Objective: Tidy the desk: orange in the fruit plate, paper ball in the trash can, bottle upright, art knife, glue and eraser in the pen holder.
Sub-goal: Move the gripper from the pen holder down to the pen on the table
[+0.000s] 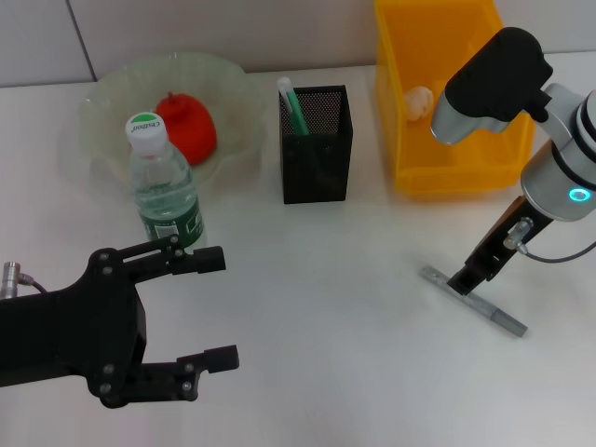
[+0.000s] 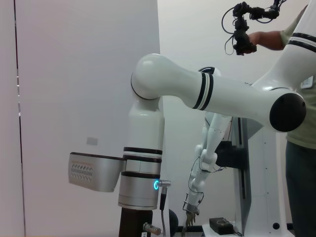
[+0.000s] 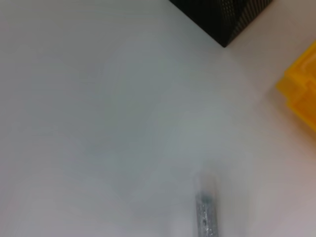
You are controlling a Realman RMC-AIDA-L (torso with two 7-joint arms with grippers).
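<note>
I am looking down at a white desk set against a pale wall. At the upper left of the head view sits one translucent fruit plate, holding one orange that looks red-orange from here. One water bottle with a green label stands upright just in front of the plate. At the top centre I count one black mesh pen holder with one green-and-white stick poking out of it. At the upper right is one yellow trash can, and one paper ball lies inside it. My left gripper hangs at the lower left, clear of the bottle, its two fingers spread wide with nothing between them. My right gripper is down on the desk at the right, its tip over one grey art knife lying flat; I cannot tell whether its jaws are parted or closed on the knife. The right wrist view shows one end of that knife and a corner of the pen holder.
</note>
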